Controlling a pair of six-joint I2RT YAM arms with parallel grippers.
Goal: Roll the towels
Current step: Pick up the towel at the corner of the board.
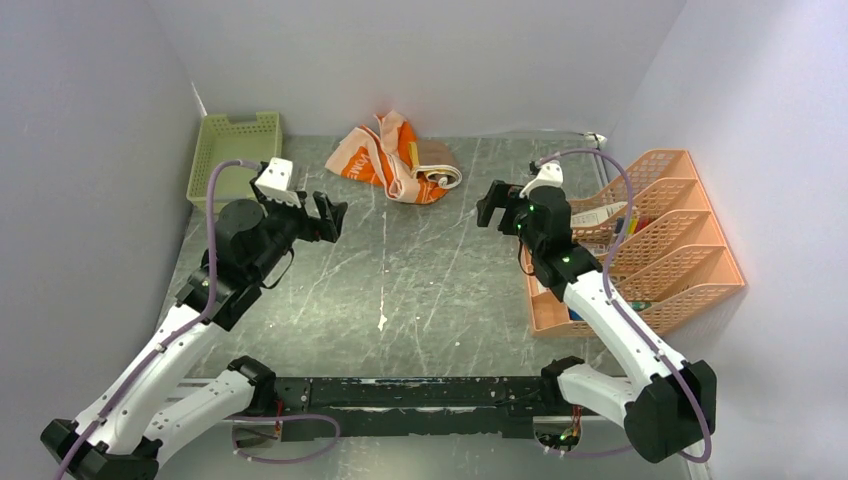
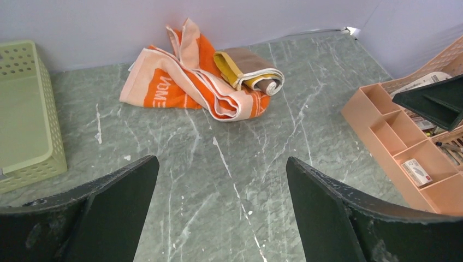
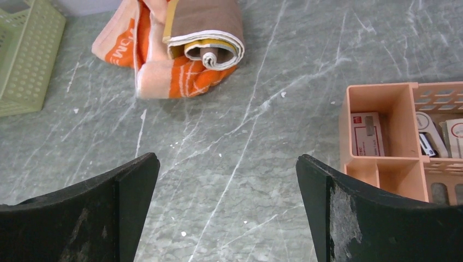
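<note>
Your left gripper (image 1: 330,217) and right gripper (image 1: 490,205) hover over the table (image 1: 420,300), jaws apart, holding nothing. Near the back wall, the small mustard-yellow towel (image 2: 254,71) lies rolled atop the orange towel (image 2: 164,87), which is crumpled and looks unrolled, so roughly half remains.

Even, soft, bright light; faint shadows on the surface (image 1: 430,290); views sharp, near end effector fingers (image 2: 327,213) slightly blurred.
</note>
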